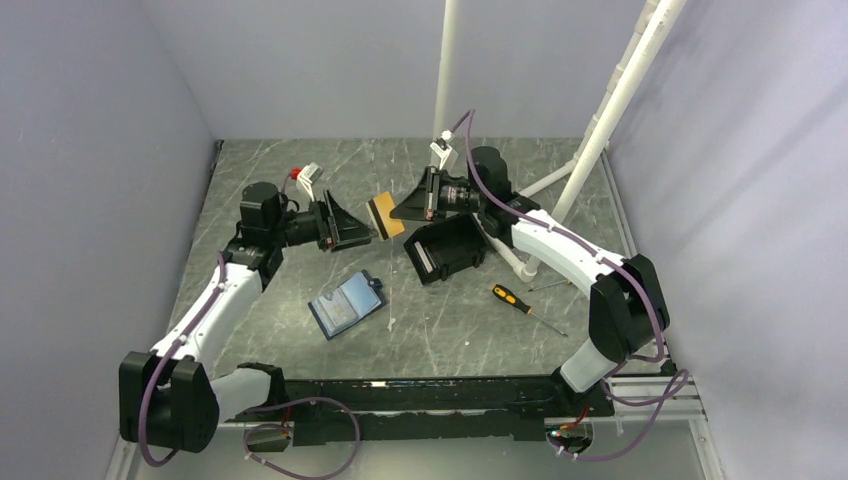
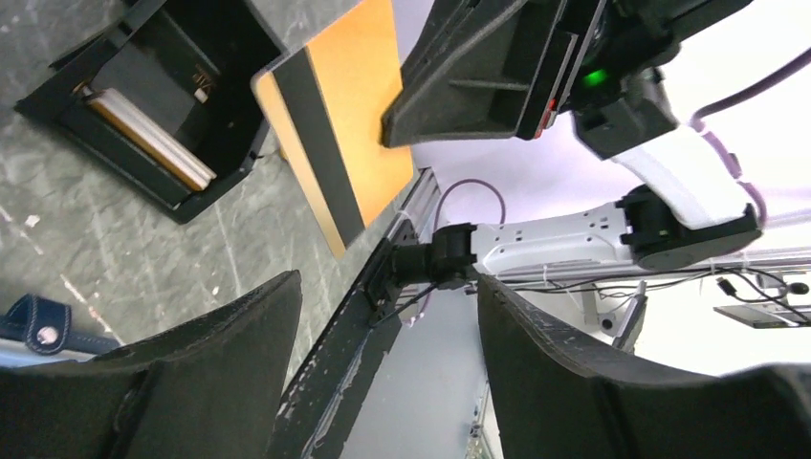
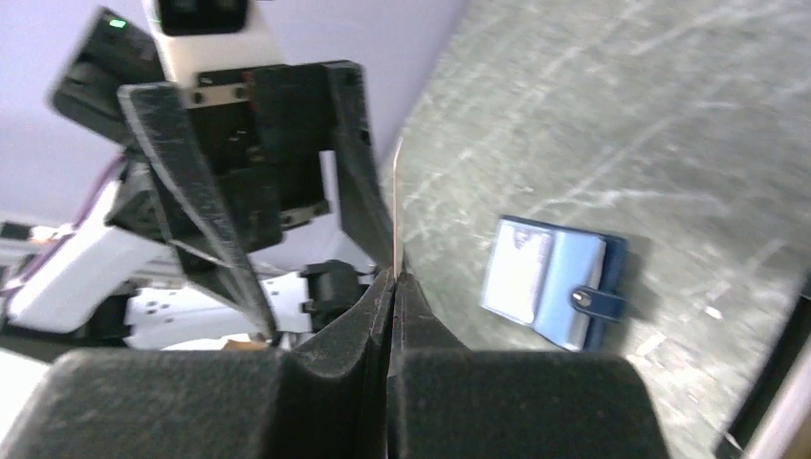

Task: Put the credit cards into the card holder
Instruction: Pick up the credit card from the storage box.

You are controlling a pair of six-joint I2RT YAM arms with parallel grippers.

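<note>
Overhead, the right jaws were pinched shut on one end of the orange card [image 1: 385, 214], holding it off the counter [image 1: 300, 170]. Its free end pointed at the left jaws, which stood open just beside it; whether they touched it could not be told. The card holder [image 1: 347, 303] lay open on the counter, nearer the arm bases than both sets of jaws and apart from them. A black box [image 1: 447, 248] sat just below the right jaws, with a screwdriver [image 1: 519, 299] farther out on that arm's side.

From the left wrist, the left jaws gaped wide with nothing between them. The orange card [image 2: 339, 124], a dark stripe along it, hung ahead of them, clamped in the right jaws. Off to the left of the jaws, the black box [image 2: 143, 57] held whitish cards [image 2: 148, 142] standing on edge.

From the right wrist, the right jaws were closed on the orange card [image 3: 395, 215], seen edge-on as a thin line rising from their tips. The left jaws were open ahead and to the left, one side close beside the card. The card holder [image 3: 550, 277] lay to the right of the jaws, pale pocket up.
</note>
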